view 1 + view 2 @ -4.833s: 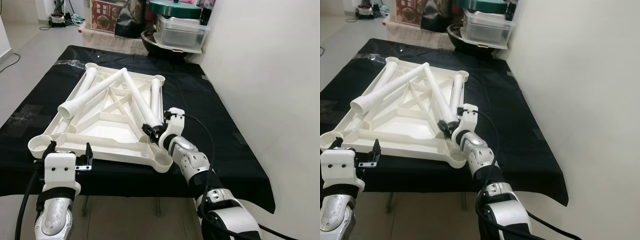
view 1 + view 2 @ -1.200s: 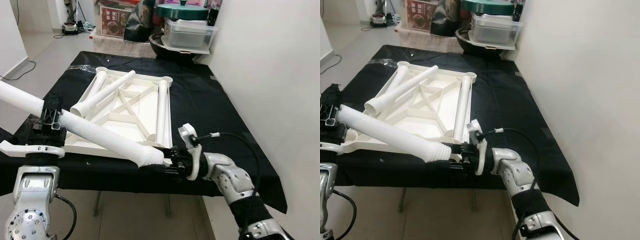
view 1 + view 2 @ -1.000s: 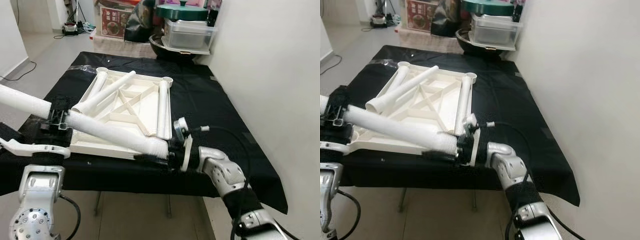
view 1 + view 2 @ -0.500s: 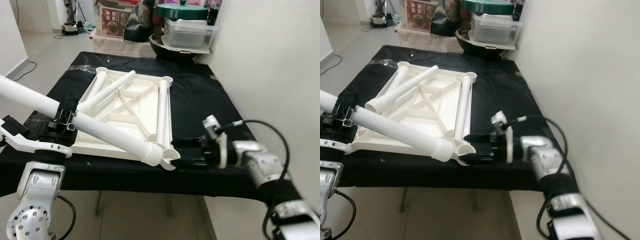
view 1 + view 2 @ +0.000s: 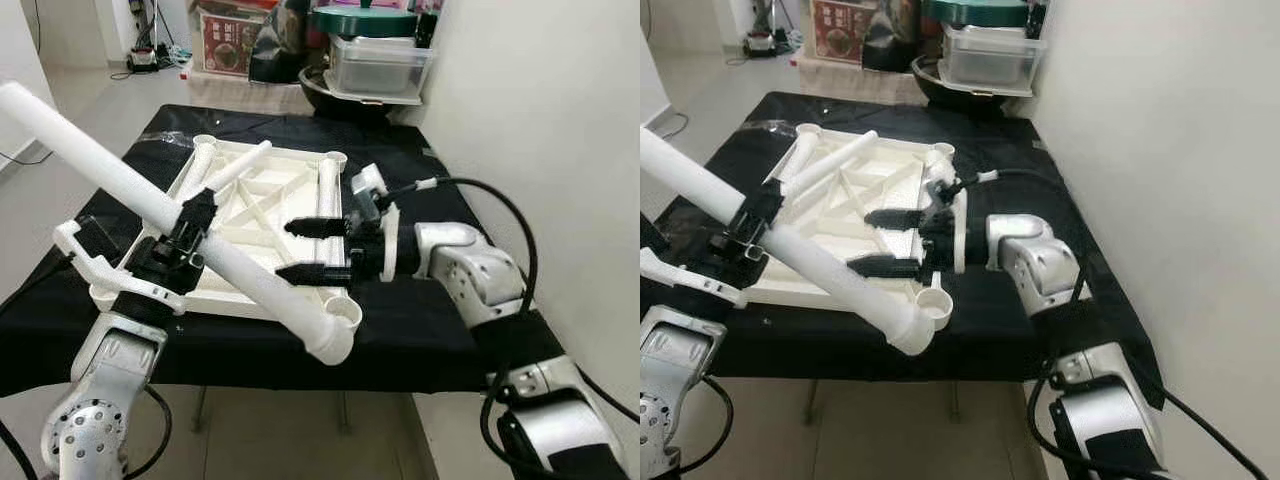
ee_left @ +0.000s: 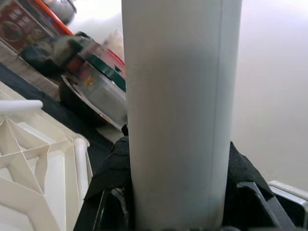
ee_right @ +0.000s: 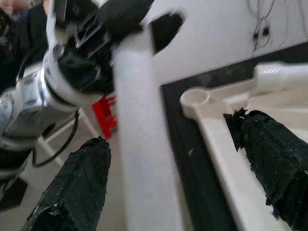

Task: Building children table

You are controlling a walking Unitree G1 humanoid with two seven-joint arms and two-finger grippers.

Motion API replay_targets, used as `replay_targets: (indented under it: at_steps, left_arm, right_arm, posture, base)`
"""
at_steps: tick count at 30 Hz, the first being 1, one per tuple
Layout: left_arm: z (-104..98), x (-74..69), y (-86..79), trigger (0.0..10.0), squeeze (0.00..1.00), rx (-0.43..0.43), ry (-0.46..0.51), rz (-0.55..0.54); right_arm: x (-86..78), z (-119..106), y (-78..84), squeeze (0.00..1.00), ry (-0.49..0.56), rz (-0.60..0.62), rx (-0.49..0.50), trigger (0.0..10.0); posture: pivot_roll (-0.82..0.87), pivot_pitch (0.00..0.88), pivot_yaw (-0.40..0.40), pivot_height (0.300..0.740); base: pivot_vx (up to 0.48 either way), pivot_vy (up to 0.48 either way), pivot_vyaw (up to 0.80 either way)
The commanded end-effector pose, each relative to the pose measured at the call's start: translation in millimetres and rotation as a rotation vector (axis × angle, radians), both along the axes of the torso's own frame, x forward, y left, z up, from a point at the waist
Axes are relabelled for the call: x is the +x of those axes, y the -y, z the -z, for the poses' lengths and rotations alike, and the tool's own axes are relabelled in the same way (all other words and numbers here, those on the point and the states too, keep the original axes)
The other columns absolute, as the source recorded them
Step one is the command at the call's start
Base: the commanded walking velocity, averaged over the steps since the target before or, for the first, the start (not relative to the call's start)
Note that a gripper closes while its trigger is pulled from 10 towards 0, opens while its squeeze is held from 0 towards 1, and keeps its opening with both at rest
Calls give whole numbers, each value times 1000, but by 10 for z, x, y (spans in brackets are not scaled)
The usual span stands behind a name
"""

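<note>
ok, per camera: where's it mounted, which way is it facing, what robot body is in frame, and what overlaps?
Left eye view: on the head, looking forward and down at the white tabletop on the black cloth; both silver arms show.
Right eye view: same stereo head, same scene.
Left wrist view: along the left gripper, shut on the white leg tube, facing the containers by the wall.
Right wrist view: between the right gripper fingers, open, facing the tube and left arm.
Shared: tube and tabletop.
</note>
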State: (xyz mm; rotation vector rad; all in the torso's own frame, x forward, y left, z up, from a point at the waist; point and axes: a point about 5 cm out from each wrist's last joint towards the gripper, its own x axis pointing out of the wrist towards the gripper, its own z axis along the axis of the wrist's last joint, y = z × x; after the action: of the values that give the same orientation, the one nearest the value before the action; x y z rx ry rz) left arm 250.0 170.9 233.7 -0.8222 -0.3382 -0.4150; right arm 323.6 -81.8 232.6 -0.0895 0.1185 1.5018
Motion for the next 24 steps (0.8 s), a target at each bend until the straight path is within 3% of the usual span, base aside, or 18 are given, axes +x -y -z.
replay_targets:
  at_steps: [1,8,13,17,18,19,20,23,24]
  left_arm:
    - [-38,17,74,0,0,33,22,42]
    - [-16,66,184,0,0,81,24,80]
    - [-19,76,217,0,0,83,28,94]
    - [-35,116,333,0,0,88,34,125]
    - [-32,125,367,0,0,90,33,137]
    - [-32,125,367,0,0,90,33,137]
    - [-21,131,394,0,0,91,30,147]
    - [-12,134,405,0,0,92,28,151]
    - [-3,138,420,0,0,85,26,157]
  right_arm:
    - [-62,48,-50,0,-14,-38,-42,10000]
    - [-149,77,-252,0,-94,-65,-95,10000]
    - [-148,100,-327,0,-101,-31,-111,10000]
    - [-119,236,-521,0,-90,42,-166,10000]
    - [-124,271,-571,0,-88,50,-178,4392]
    - [-124,271,-571,0,-88,50,-178,4392]
    - [-153,290,-614,0,-83,42,-186,2275]
    - [-175,294,-634,0,-82,34,-189,2275]
    - [-210,307,-655,0,-67,18,-198,0]
  posture:
    - [130,0,-86,740]
    - [118,0,-81,740]
    - [116,0,-80,740]
    - [117,0,-82,740]
    - [124,0,-86,740]
    - [124,0,-86,740]
    - [123,0,-88,740]
    - [123,0,-88,740]
    - [123,0,-88,740]
  base:
    - [0,0,0]
    - [0,0,0]
    - [0,0,0]
    - [0,0,0]
    - [0,0,0]
    - [0,0,0]
    - [0,0,0]
    - [0,0,0]
    - [0,0,0]
